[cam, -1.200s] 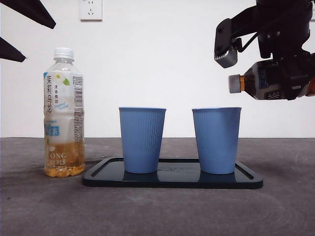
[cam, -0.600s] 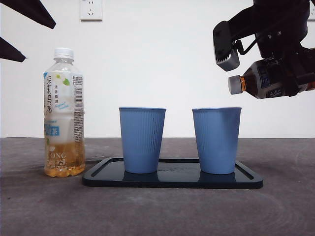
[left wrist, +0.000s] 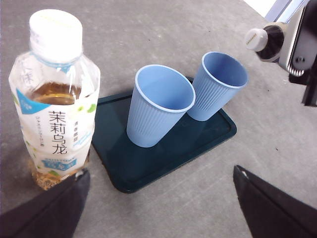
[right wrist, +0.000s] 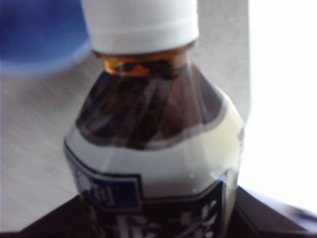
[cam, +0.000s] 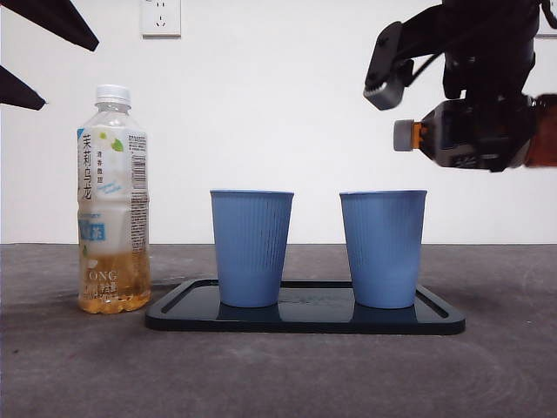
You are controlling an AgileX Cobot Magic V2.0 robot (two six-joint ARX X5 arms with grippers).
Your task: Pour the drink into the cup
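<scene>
Cap point(cam: 402, 135) is on the dark bottle point(cam: 474, 132) my right pincer point(cam: 487, 131) holds sideways, upper right, its centre out to the right of the right cup point(cam: 383, 248).

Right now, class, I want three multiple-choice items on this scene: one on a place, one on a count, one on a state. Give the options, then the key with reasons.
1. Where is the tea bottle?
A. on the tray
B. on the table beside the tray
C. inside a cup

2. How many blue cups stand on the tray?
A. one
B. two
C. three

3. How is the dark bottle held?
A. upright on the table
B. upside down in a cup
C. on its side in the air, cap on

Key: B, it stands off the tray's edge; B, the near cup and far cup; C, the right gripper holds it to the right of the far cup, cap in place.
</scene>
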